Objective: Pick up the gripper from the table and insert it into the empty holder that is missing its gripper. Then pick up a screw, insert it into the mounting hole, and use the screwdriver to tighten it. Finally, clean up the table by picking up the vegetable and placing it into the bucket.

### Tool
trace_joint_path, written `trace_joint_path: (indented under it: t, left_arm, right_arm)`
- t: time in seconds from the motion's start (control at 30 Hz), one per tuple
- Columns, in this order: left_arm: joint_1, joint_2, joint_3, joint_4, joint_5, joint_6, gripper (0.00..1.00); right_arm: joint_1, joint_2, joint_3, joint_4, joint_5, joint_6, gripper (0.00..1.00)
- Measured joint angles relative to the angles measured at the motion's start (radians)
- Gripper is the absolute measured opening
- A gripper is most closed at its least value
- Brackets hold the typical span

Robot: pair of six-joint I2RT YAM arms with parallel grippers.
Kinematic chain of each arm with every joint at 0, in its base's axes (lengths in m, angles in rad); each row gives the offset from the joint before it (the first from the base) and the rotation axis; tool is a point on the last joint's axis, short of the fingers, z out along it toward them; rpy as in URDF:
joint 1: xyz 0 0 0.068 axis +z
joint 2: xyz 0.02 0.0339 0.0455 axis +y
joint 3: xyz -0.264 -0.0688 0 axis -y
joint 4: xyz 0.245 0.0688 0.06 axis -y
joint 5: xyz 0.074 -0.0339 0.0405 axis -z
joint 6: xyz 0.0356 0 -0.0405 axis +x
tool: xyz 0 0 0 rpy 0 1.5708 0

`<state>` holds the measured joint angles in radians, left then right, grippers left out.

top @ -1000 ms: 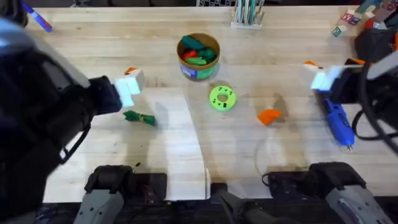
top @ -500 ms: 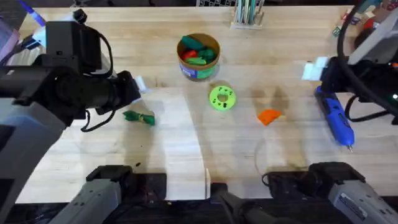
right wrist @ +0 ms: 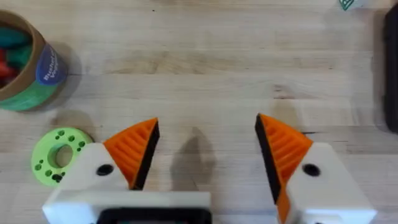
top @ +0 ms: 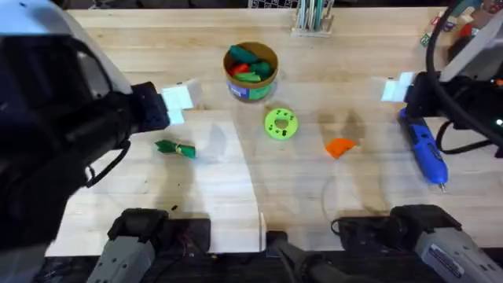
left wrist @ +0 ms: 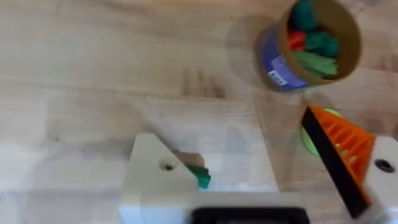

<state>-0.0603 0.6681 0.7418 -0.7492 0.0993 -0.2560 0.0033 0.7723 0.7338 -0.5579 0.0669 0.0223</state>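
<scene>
The orange ribbed gripper (top: 339,146) lies loose on the table right of centre. My left gripper (left wrist: 227,124) is open; one finger is the plain white holder (left wrist: 158,171) with a dark screw hole, the other carries an orange wedge (left wrist: 339,152). In the overhead view the left gripper (top: 179,102) hovers just beyond the dark green vegetable (top: 174,148). My right gripper (right wrist: 206,124) is open with orange wedges on both fingers, and sits at the far right (top: 395,89) above the blue screwdriver (top: 424,153). The bucket (top: 251,71) stands at the back centre. I cannot tell where the screw is.
A bright green disc with holes (top: 280,123) lies between the bucket and the loose orange wedge. A pen stand (top: 312,16) is at the back edge and small coloured items (top: 444,22) sit at the back right. The left arm looms large and dark over the left side.
The left arm has swung and risen close under the camera, its gripper staying near the vegetable. The right gripper shifted a little farther back, then held still.
</scene>
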Motion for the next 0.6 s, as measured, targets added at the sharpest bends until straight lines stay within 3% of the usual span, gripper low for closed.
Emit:
trace_joint_path:
  t: [0.13, 0.27, 0.4, 0.6]
  left_arm:
    - [-0.047, -0.107, 0.0, 0.094, 0.075, 0.138, 0.987]
    - [-0.069, -0.15, 0.0, 0.241, 0.129, 0.218, 0.988]
    - [-0.069, -0.152, 0.001, 0.331, 0.151, 0.252, 0.986]
    - [-0.069, -0.152, 0.001, 0.287, 0.168, 0.268, 0.986]
  right_arm:
    - [0.0, 0.0, 0.0, 0.0, 0.0, 0.0, 0.943]
    - [0.0, 0.0, 0.0, 0.0, 0.0, 0.0, 0.942]
    - [0.0, 0.0, 0.0, 0.0, 0.0, 0.0, 0.942]
    - [0.0, 0.0, 0.0, -0.001, 0.0, 0.0, 0.942]
